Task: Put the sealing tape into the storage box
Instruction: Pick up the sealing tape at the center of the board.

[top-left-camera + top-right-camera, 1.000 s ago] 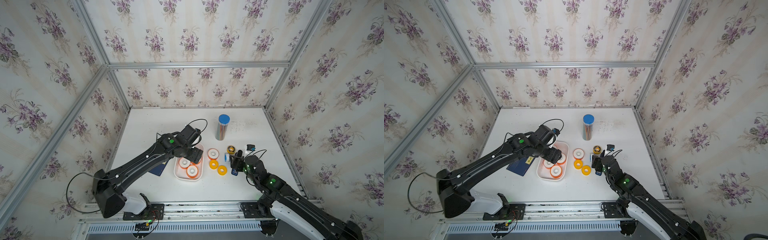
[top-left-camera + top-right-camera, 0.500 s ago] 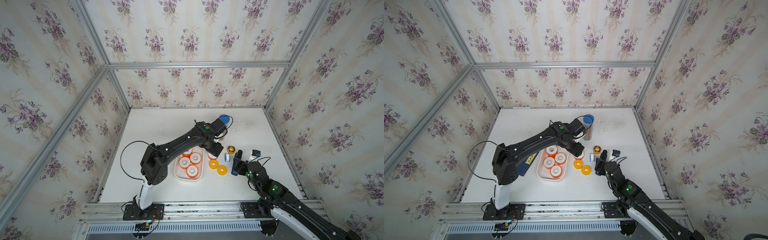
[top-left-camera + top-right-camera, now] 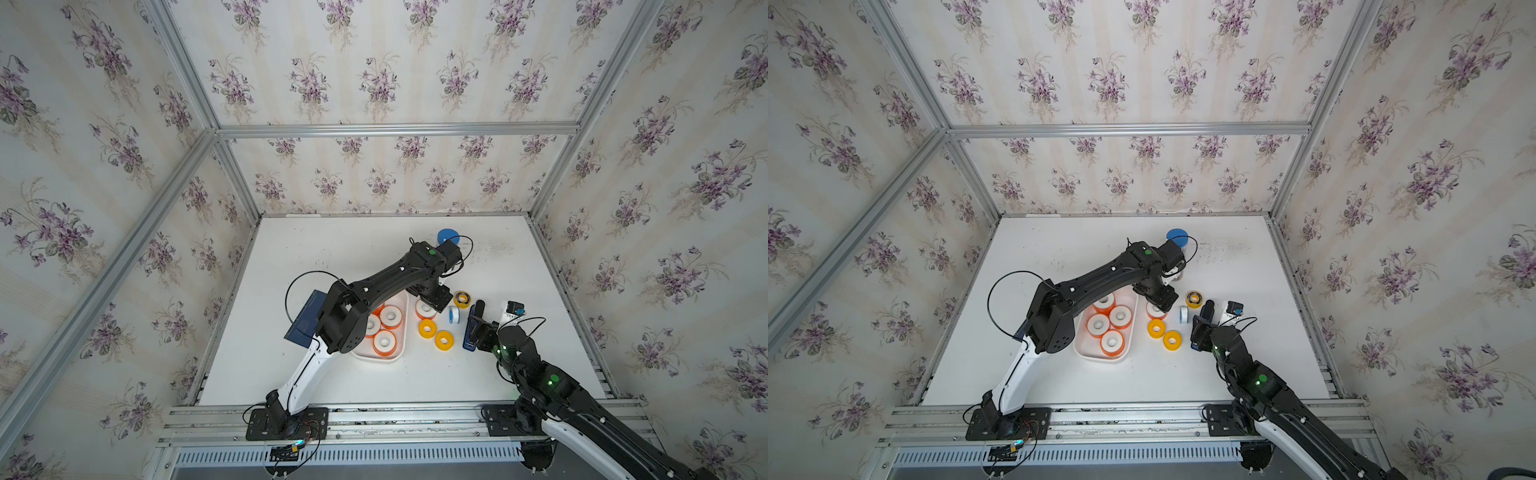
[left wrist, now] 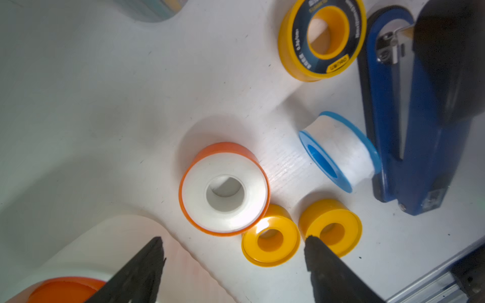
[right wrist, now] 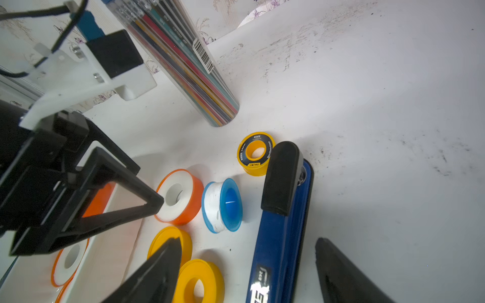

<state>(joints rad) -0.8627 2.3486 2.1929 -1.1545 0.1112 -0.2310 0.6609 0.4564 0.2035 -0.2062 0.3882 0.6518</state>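
The storage box is a shallow white tray holding several orange-rimmed white rolls of sealing tape. Just right of it on the table lie another orange-rimmed roll, two yellow rolls, a blue-white roll on its edge and a black-yellow roll. My left gripper hovers open over the loose orange-rimmed roll, holding nothing. My right gripper is open above the blue-and-black stapler bar.
A clear tube of coloured pencils with a blue lid stands behind the rolls. A navy booklet lies left of the box, partly under the left arm. Metal rails run along the table's front edge.
My left gripper has left the box and swung right to the loose orange-rimmed roll; more rolls now show in the box. The right gripper has hardly moved.
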